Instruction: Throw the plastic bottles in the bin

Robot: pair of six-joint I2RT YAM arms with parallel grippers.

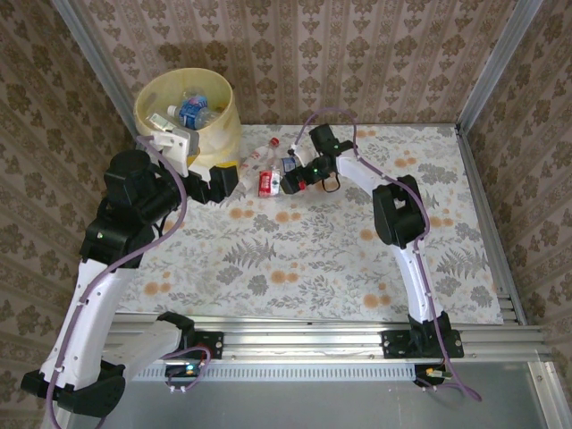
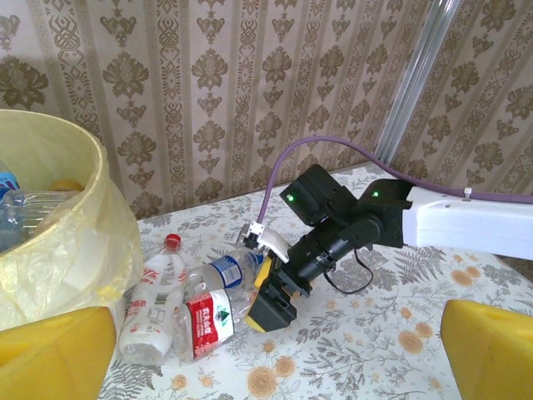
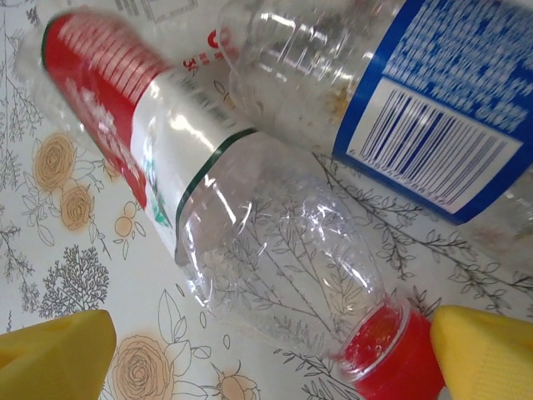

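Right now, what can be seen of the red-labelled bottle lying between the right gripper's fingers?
The red-labelled bottle is clear thin plastic, crumpled, with a red-and-white label around its far half and a red cap. It lies on its side on the floral tablecloth, cap end nearest the camera. A blue-labelled bottle rests against its far part. The right gripper stands open, a yellow fingertip on each side of the cap end; one sits close by the cap, contact unclear.

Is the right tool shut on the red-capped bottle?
No, the right tool stands open, its yellow fingers wide apart either side of the red-capped bottle lying on the table.
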